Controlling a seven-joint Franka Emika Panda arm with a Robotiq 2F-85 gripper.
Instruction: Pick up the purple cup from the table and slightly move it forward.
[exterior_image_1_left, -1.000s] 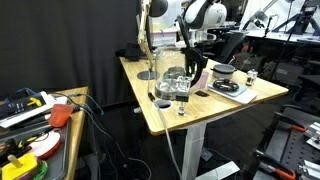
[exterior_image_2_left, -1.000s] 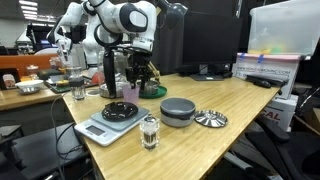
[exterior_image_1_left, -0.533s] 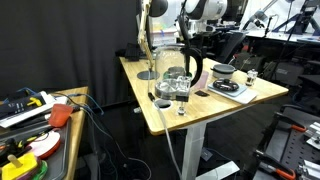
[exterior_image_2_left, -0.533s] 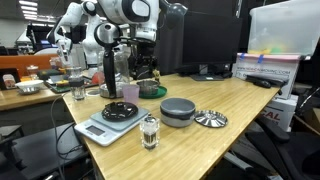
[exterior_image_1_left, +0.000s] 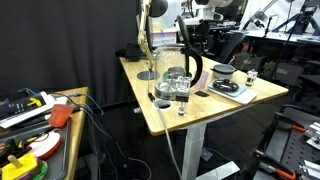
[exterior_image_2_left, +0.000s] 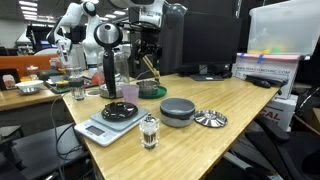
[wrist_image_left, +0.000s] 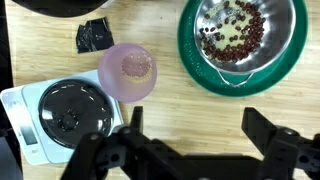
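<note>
The purple cup (wrist_image_left: 128, 72) stands upright on the light wood table (wrist_image_left: 180, 100), between a scale and a green plate. It also shows in both exterior views (exterior_image_2_left: 128, 93) (exterior_image_1_left: 200, 78). My gripper (wrist_image_left: 197, 120) is open and empty. It hangs well above the table, with the cup off to the left of its fingers in the wrist view. In both exterior views the gripper (exterior_image_2_left: 146, 52) (exterior_image_1_left: 191, 38) is raised clear above the cup.
A green plate holds a metal bowl of beans (wrist_image_left: 240, 40). A scale carries a black dish (wrist_image_left: 65, 110) (exterior_image_2_left: 115, 120). A black packet (wrist_image_left: 97, 35), grey bowl (exterior_image_2_left: 178, 108), metal lid (exterior_image_2_left: 211, 119) and glass jar (exterior_image_2_left: 150, 130) also stand on the table. A cluttered tool bench (exterior_image_1_left: 40, 120) is nearby.
My gripper has risen straight up from the cup's level to well above it. The purple cup has stayed on the table.
</note>
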